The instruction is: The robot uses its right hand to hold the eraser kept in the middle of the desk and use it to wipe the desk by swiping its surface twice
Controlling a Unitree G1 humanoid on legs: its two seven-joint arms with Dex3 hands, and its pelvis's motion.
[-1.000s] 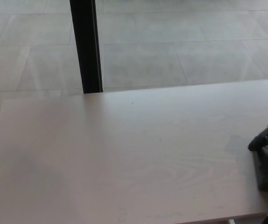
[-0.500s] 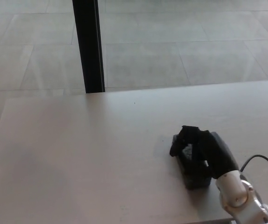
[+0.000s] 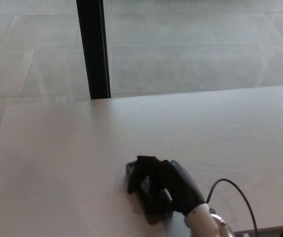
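Right hand (image 3: pixel 157 183) was on the desk (image 3: pixel 57 163), fingers wrapped over a dark block taken to be the eraser (image 3: pixel 150 205), which was pressed flat to the wood beneath the palm. Landmark used: the black post (image 3: pixel 94 49) standing behind the desk's far edge. Hand and eraser sat toward the near edge of the desk, well apart from the post, a little to the right of it and much closer to the camera. Forearm entered from the lower right of the head view, with a pale wrist joint (image 3: pixel 203 223) and a thin black cable (image 3: pixel 232 197) looping just beside it, on the side away from the post. Left hand not in view. Judgement on progress: the grasp was done, since the eraser was enclosed and in contact with the desk; the wiping stage looked to be in hand, as hand and eraser sat flat on the surface in a swiping posture. Which swipe this was, or whether one was complete, could not be told from a single moment; no mark or cleaned streak showed on the pale wood. Remaining, at most: finishing the two swipes, then presumably letting go. Tiled floor (image 3: pixel 205 49) beyond the post, nothing else on the desk.
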